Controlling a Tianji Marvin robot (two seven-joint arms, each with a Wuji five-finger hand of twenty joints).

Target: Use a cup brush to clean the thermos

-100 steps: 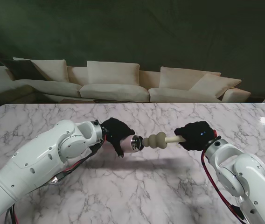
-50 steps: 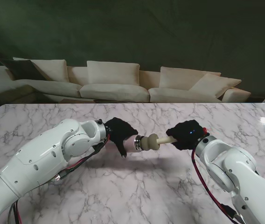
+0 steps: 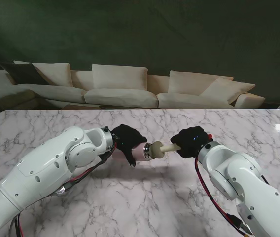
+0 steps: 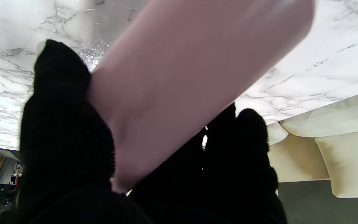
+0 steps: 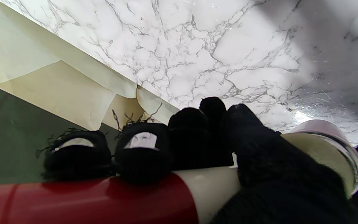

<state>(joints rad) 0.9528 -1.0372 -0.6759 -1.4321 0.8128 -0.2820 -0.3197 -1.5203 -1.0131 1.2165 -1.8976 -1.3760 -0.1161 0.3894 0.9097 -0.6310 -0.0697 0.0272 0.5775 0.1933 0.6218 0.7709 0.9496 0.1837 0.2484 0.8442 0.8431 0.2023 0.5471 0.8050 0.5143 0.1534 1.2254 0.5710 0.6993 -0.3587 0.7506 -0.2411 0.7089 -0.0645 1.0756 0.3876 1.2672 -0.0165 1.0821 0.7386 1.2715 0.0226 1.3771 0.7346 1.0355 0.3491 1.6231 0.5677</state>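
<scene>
Stand view: dark green wall behind, cream sofa (image 3: 125, 91) along the far edge of a white grey-veined marble desk (image 3: 145, 202). Both arms reach in from the near corners and meet mid-desk, held above the surface.

Left hand (image 3: 126, 141), black-gloved, fingers wrapped around the pink thermos (image 3: 140, 152); thermos lies sideways in the air, steel rim toward the right. Left wrist view: pink body (image 4: 179, 81) fills the frame, gloved fingers (image 4: 64, 124) on either side.

Right hand (image 3: 191, 142), also gloved, closed around the cup brush (image 3: 163, 148) handle. Right wrist view: handle red then white (image 5: 135, 196), foam head at the thermos mouth.

Versus a second ago: right hand has moved left, and most of the foam head is now inside the thermos; only the last bulge shows.
</scene>
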